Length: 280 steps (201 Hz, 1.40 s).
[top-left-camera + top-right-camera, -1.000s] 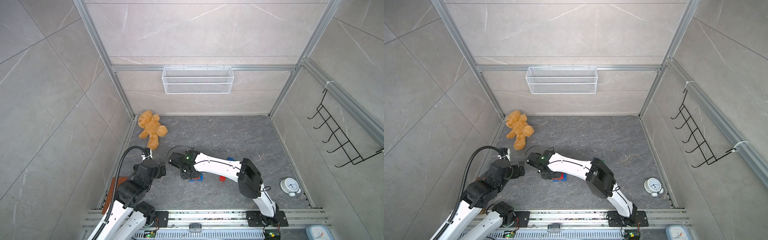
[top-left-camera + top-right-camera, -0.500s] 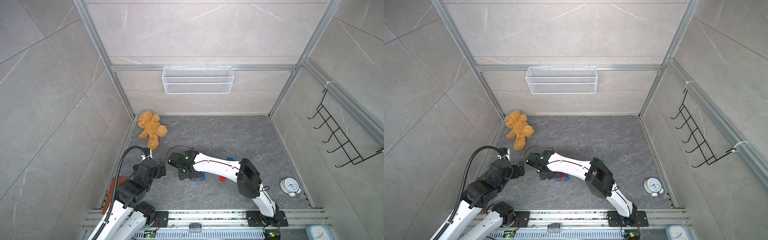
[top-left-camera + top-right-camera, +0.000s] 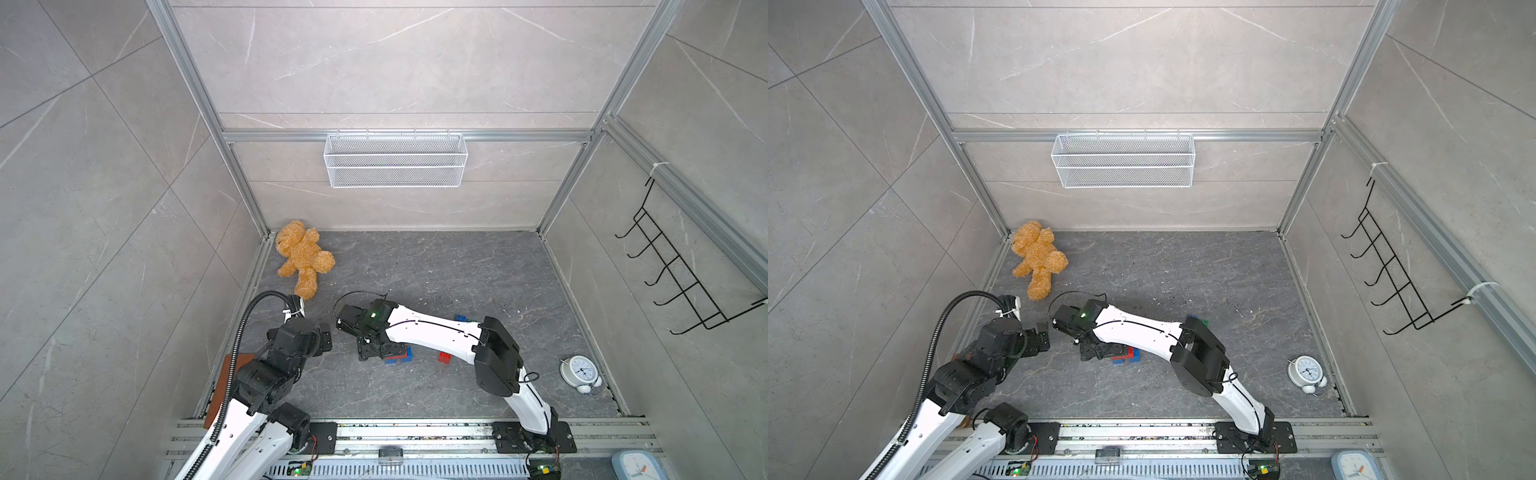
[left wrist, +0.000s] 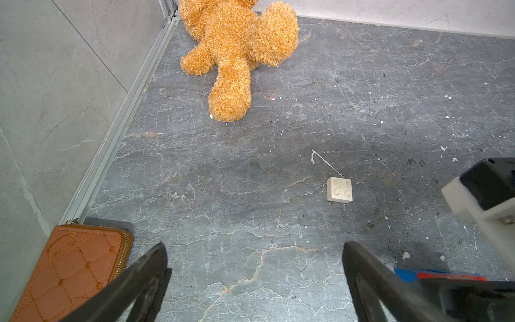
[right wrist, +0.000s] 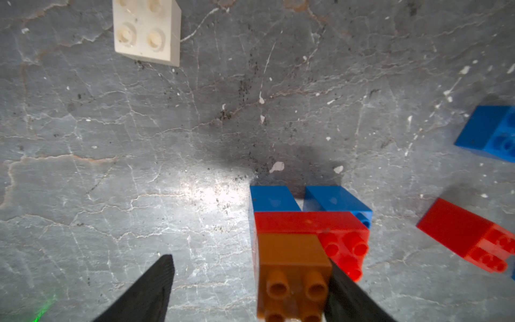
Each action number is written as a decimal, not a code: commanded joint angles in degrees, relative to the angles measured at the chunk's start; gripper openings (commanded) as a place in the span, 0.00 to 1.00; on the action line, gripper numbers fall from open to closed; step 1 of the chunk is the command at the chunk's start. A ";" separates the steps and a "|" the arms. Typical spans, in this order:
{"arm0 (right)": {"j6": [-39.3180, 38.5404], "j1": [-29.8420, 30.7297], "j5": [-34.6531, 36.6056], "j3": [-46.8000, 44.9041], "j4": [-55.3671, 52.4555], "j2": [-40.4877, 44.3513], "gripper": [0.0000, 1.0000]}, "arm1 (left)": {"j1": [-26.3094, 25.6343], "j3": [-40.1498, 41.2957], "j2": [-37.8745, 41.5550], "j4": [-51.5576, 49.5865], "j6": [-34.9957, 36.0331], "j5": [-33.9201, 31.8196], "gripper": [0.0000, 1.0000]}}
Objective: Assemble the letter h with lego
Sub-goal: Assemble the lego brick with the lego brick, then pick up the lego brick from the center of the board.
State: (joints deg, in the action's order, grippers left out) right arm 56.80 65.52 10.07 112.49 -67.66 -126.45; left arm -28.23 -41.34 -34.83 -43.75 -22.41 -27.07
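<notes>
The right gripper (image 5: pixel 249 260) is standing spread, one finger (image 5: pixel 342 281) touching the brown brick (image 5: pixel 292 262) joined to a red brick (image 5: pixel 306 223) and two blue bricks (image 5: pixel 271 199). The left gripper (image 4: pixel 255 245) is hanging wide, empty, near a white brick (image 4: pixel 339 189) on the grey floor (image 3: pixel 436 270). A teddy (image 3: pixel 303 257) is lying in the corner.

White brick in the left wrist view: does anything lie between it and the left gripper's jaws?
Nothing visible: only bare floor lies between the white brick and the open left gripper.
</notes>
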 commanded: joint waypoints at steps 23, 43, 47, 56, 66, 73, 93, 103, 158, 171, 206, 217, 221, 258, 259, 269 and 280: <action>-0.18 0.14 2.13 2.81 -3.96 1.01 0.82 | 0.45 -2.62 -0.42 -0.56 -0.63 -1.23 0.99; -0.05 0.14 2.82 3.25 -4.96 1.29 0.82 | 0.41 -2.64 -0.50 -0.55 -0.63 -1.15 0.99; 0.00 0.14 3.14 3.48 -5.42 1.41 0.82 | 0.51 -2.68 -0.55 -0.55 -0.66 -1.21 0.99; 0.03 0.14 3.83 3.76 -6.12 1.78 0.82 | 0.54 -2.65 -0.67 -0.55 -0.63 -1.23 0.99; -0.06 0.14 4.80 3.83 -6.67 2.57 0.82 | 0.49 -2.77 -0.92 -0.56 -0.68 -1.18 0.99; -0.16 0.14 5.46 3.73 -6.98 3.46 0.82 | 0.54 -2.82 -1.16 -0.68 -0.78 -1.23 0.99; -0.94 0.14 7.77 3.73 -7.89 7.23 0.84 | 0.65 -3.64 -2.68 -1.29 -0.90 -0.83 0.99; -1.26 0.08 9.07 3.24 -8.18 9.93 0.85 | 0.67 -4.25 -3.98 -1.66 -0.88 -0.27 0.99; -4.52 -0.03 13.62 -13.11 -0.33 34.16 1.00 | 0.62 -12.31 -20.10 -9.65 -9.00 9.20 1.00; -6.49 -0.04 13.09 -17.71 1.82 39.24 1.00 | 0.57 -12.09 -23.34 -7.34 -11.19 12.25 1.00; -8.35 -0.04 14.80 -27.18 0.27 48.64 1.00 | 0.48 -12.83 -33.55 -0.12 -13.36 15.84 0.95; -9.04 -0.04 14.66 -30.28 0.16 51.25 1.00 | 0.54 -13.76 -37.25 1.49 -13.52 15.65 0.94; -9.29 -0.04 14.59 -31.42 0.16 52.16 1.00 | 0.49 -14.20 -38.64 1.94 -13.76 15.57 0.94; -10.39 -0.04 14.41 -40.64 -0.19 59.88 1.00 | -1.28 -18.92 -49.97 5.75 -14.68 13.67 0.92; -10.48 -0.04 14.43 -40.83 -0.19 60.08 1.00 | -1.29 -19.02 -50.20 5.89 -14.68 13.73 0.92; -10.89 -0.04 14.38 -42.49 -0.19 61.90 1.00 | -1.85 -19.99 -52.68 7.08 -14.85 13.40 0.92; -11.44 -0.04 14.37 -43.78 -0.47 63.67 1.00 | -2.07 -21.40 -55.50 7.53 -14.82 13.44 0.92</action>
State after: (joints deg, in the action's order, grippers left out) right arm 47.29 65.52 23.20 70.87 -67.16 -67.02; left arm -29.36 -59.27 -86.21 -39.72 -35.86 -13.26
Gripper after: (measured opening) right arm 0.994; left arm 0.919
